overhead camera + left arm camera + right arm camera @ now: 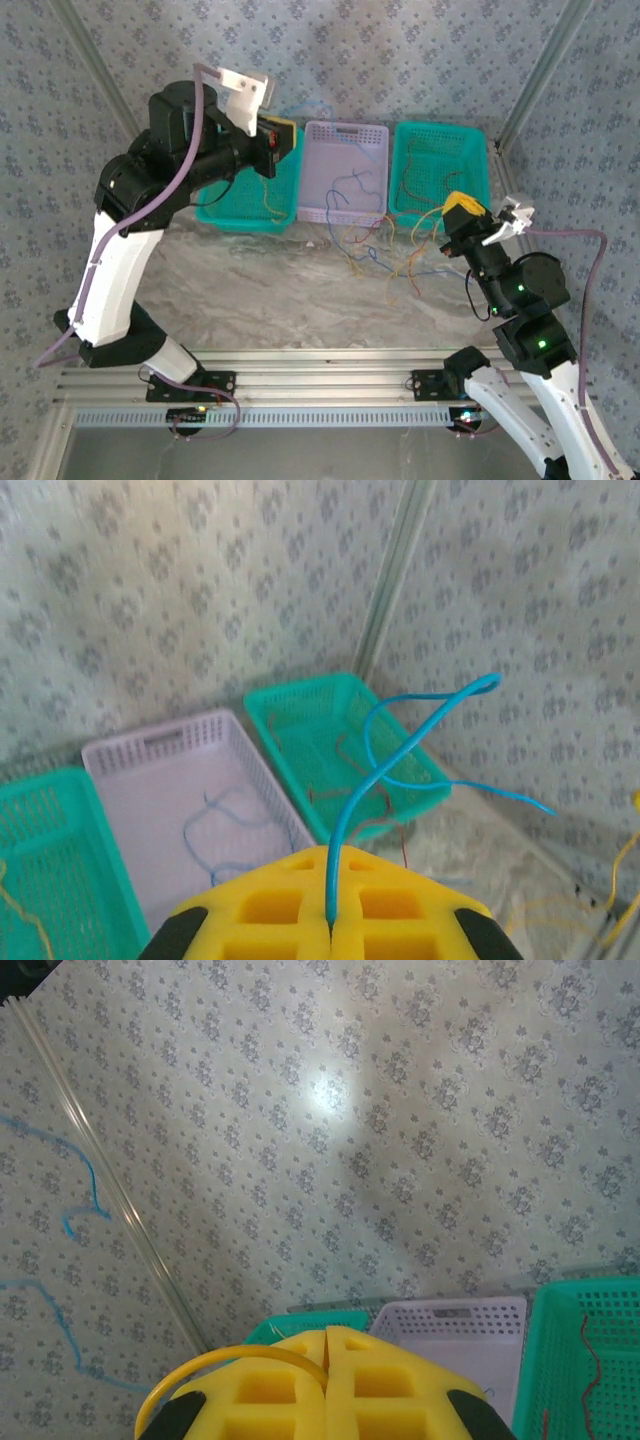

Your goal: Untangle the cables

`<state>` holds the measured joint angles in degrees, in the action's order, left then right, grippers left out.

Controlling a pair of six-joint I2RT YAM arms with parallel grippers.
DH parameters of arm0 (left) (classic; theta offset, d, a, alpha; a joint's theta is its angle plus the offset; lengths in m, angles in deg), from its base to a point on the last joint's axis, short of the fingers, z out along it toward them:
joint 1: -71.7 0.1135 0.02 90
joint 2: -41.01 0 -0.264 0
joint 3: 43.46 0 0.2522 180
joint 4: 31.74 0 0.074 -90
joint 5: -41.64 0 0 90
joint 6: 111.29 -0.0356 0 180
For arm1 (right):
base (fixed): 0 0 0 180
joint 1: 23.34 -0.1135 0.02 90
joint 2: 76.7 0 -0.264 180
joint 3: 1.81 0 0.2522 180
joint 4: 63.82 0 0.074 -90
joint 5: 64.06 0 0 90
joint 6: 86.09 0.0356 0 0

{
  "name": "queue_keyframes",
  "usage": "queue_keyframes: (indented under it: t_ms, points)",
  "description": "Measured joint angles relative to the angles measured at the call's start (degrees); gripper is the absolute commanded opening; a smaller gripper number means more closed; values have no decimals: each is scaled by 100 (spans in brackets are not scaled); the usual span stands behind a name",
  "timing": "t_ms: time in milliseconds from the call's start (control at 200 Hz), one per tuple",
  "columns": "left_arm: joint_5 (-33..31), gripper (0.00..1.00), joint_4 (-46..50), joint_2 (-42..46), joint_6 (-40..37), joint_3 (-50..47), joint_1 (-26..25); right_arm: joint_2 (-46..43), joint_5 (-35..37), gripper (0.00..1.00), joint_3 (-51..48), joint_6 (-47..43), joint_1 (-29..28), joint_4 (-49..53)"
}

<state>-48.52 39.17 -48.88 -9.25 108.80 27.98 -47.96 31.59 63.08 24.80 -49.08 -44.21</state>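
Blue is the one in play right now: the left fingers (315, 880) are pinched fully together on a blue cable (345, 820), which loops up and out from the seam between them, up around 11 o'clock in the overhead view, over the baskets. The right fingers (340, 1355) are closed too, over at 3 o'clock, and a yellow cable (250, 1351) arcs into the seam, so I'd say that one's gripped as well, though the pinch point itself is hard to make out.

Progress-wise I'd call it partway, maybe a bit under half. Some sorting looks done. The lilac basket (345, 128) at 12 o'clock has a few blue strands in it, the left teal basket (245, 222) has a yellow one, and the right teal basket (440, 128) has reddish ones.

But the main bunch of cables (385, 250) is a knotted mix of yellow, orange and blue on the surface (300, 300), just in front of the lilac and right teal baskets, roughly dead centre drifting toward 3 o'clock. A couple of strands trail over the basket edges too. So plenty left: pull these two free, drop them, then repeat for the rest of the pile.
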Motion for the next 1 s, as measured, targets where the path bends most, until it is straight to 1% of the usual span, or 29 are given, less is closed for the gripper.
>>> queue_keyframes:
  t_ms: [190,290,365,535,570,834,999]
  points:
    - [-125,0,-968,-605,-66,229,365,4,-68,0,0,33,0,0]
    - [-151,0,-1447,-1235,-59,518,595,4,-136,0,2,31,0,4]
    - [-166,0,-1652,-1821,-42,981,730,2,-205,0,15,22,0,24]
    - [-157,0,-1991,-3318,68,2505,997,-9,-398,0,81,-55,0,90]
    - [-162,0,-2070,-3530,109,2675,1038,-17,-435,0,85,-63,0,94]
    - [-50,0,-2614,-4238,520,2610,1311,-46,-680,0,87,-133,0,236]
    - [127,0,-2660,-4811,758,2610,1307,-55,-708,0,87,-229,0,295]
